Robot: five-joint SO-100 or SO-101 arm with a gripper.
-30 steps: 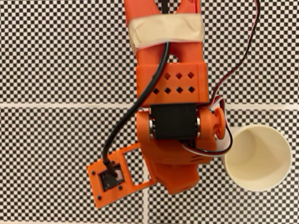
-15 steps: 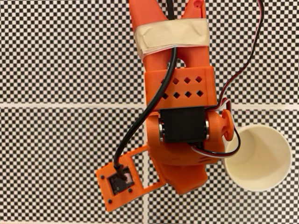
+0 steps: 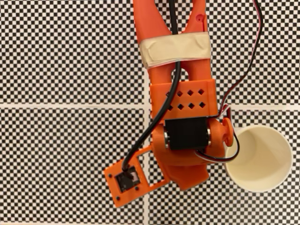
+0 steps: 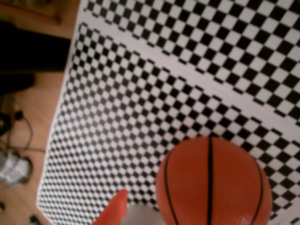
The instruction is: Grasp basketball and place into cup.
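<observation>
Sitting against the jaws' orange tip (image 4: 115, 206): basketball (image 4: 213, 185).

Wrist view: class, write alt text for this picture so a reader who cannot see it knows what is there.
An orange basketball with black seam lines fills the lower right, close to the camera, above a black-and-white checkered mat. An orange gripper tip pokes up at the bottom edge beside it; wooden floor shows on the left.

The orange arm (image 3: 180, 93) reaches down the fixed view, wrist bent — the gripper (image 4: 140, 211) is closed around the ball (image 4: 213, 185) in the wrist view.
</observation>
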